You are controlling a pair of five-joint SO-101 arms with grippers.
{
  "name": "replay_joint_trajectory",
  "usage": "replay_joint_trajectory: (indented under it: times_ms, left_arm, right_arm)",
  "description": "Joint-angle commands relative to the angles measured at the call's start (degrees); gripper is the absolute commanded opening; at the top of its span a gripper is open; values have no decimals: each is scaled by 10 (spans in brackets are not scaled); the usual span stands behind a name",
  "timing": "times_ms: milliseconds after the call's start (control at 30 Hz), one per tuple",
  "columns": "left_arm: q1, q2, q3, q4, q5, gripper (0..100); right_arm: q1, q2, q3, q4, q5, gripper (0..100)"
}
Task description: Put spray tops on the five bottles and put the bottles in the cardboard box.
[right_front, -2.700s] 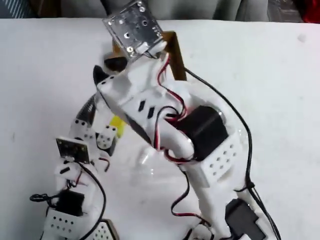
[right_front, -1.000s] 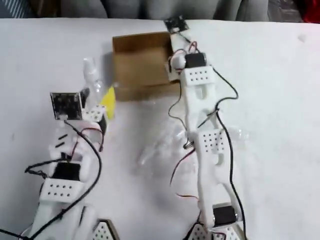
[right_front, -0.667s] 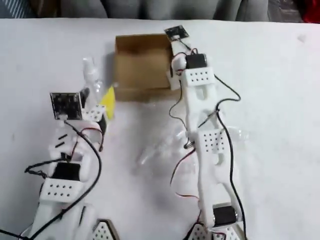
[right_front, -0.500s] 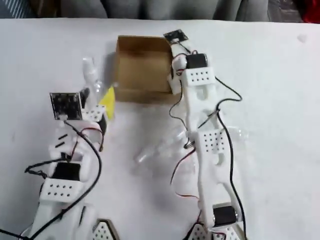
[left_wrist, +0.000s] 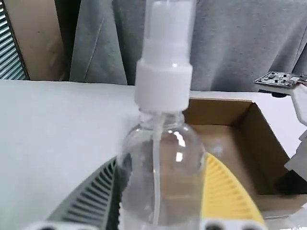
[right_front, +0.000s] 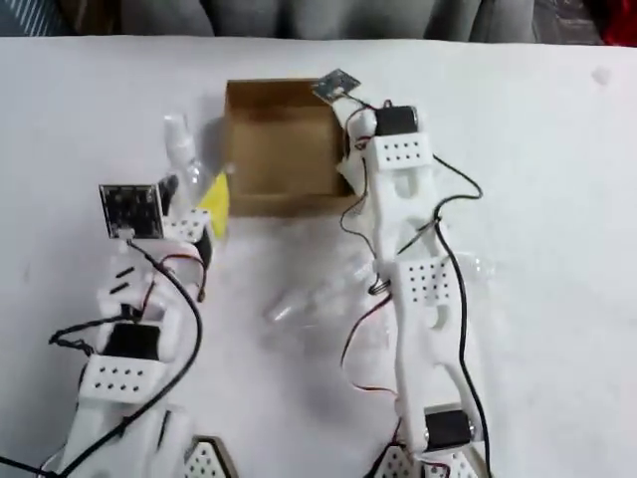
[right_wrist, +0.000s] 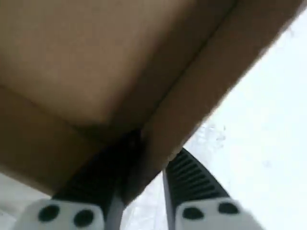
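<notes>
1. Left hand: closed on a clear bottle, which is gripped at the body between the grey finger and the yellow finger.
2. The bottle is held upright, and a white spray top is seated on its neck. The dip tube can be seen inside. The bottle is held just beside the left wall of the box, outside it.
3. Box: stood open side up on the white desk, toward the far edge, between the two arms. Its bare cardboard floor is seen in the high view.
4. Loose bottles: clear, laid on their sides on the desk in front of the box, partly hidden under the right arm. One more clear piece is seen just right of that arm. Whether tops are fitted on these cannot be told.
5. Right hand: set at the box's right wall, near its front corner. The wall is between the two dark fingers, one inside the box and one outside. The gap is partly open, wider than the thickness of the cardboard.
</notes>
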Motion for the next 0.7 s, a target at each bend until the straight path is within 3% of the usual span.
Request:
replay_joint_trajectory:
  times_ms: [0, 267, 667]
  left_arm:
    - [-6, 0, -44, -14, 6, 22]
    - [-6, 0, -44, -14, 5, 22]
    - [-6, 0, -44, -14, 5, 22]
  right_arm:
    - [12, -80, 48, 17, -26, 15]
    - [8, -201, 202, 15, -77, 15]
    - [4, -238, 302, 15, -20, 16]
